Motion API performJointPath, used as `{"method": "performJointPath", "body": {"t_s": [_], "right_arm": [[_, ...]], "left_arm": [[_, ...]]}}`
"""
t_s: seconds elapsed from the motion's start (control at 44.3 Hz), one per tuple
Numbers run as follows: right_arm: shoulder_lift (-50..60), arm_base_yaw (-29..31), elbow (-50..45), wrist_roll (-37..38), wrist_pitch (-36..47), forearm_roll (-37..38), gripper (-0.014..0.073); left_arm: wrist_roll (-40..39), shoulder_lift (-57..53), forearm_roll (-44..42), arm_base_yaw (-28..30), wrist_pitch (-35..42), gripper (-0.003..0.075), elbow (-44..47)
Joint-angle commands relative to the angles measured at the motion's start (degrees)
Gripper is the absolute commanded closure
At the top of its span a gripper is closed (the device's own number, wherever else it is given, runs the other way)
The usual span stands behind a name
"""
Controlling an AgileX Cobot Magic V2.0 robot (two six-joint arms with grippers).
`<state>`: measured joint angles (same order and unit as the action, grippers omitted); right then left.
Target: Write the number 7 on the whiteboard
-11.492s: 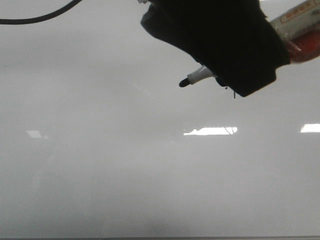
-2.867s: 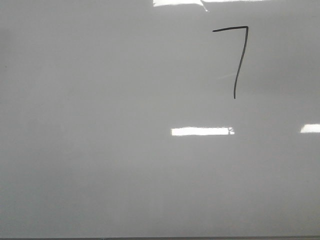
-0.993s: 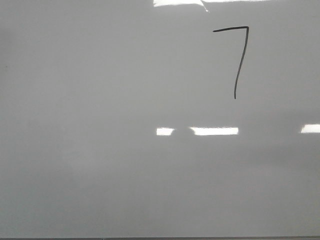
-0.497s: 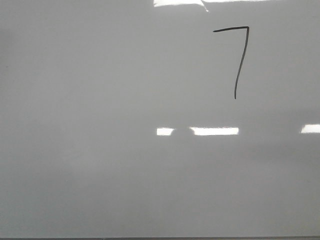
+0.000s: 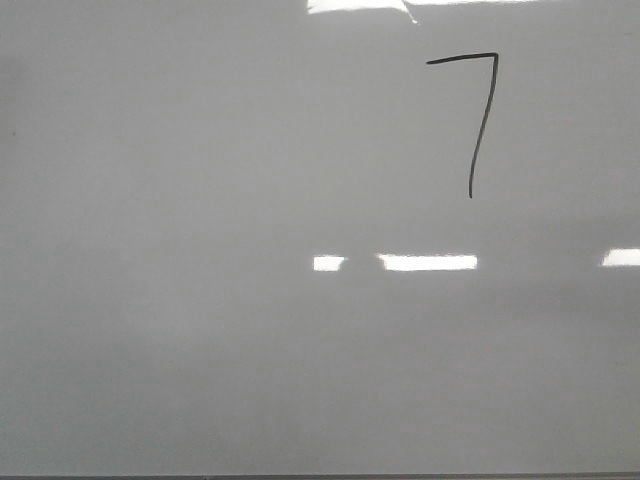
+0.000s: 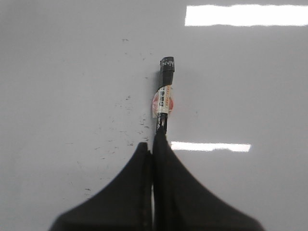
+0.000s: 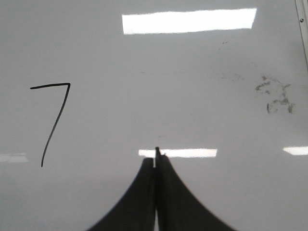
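The big glossy pale grey whiteboard (image 5: 200, 330) already carries the thin black hand-drawn number 7 (image 5: 478, 120) in its far right part, long stroke running toward the robot — the empty, pinched-together right gripper (image 7: 156, 156) looks nearer it than the left gripper (image 6: 153, 144), closed short of a black-capped marker pen (image 6: 164, 96).

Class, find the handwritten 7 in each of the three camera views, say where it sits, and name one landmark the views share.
Front view: the number 7 sits upper right on the whiteboard.
Left wrist view: not in it; only the marker lying beyond the left gripper shows.
Right wrist view: the 7 sits at the left, apart from the right gripper.
Shared landmark: the whiteboard's bright rectangular glare patches.
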<state>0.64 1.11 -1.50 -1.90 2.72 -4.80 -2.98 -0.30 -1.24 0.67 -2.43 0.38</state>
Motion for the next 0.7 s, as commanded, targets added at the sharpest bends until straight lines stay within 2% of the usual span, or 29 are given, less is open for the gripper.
{"method": "performJointPath", "body": {"t_s": [0.0, 0.677], "right_arm": [[1.11, -0.67, 0.22, -0.40, 4.07, -0.31, 0.0662], [1.05, -1.80, 0.22, -0.40, 4.05, -0.31, 0.0662]], "left_arm": [[-0.10, -0.77, 0.43, 0.07, 4.95, 0.0741, 0.22], [-0.10, -0.77, 0.43, 0.07, 4.95, 0.0741, 0.22]]}}
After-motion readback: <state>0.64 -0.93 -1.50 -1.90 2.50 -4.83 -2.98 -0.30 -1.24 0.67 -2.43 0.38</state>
